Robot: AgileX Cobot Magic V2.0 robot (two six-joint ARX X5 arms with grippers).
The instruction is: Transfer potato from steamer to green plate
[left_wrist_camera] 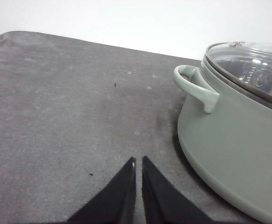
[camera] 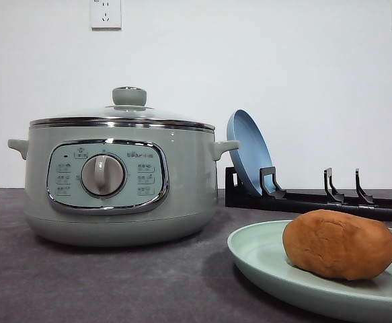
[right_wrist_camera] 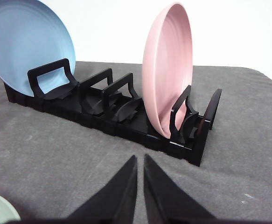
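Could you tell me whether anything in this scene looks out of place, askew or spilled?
Nothing stands out. The potato sits whole on the green plate, the steamer is upright with its lid seated, and the blue plate and pink plate stand in the rack.

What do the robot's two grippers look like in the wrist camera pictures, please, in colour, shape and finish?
The left gripper has two matte black fingers, each a flat wedge tapering to a narrow tip; one tip carries a small pale fleck. The right gripper looks the same: two matte black tapered fingers with plain surfaces. No cables, labels or markings can be seen on either.
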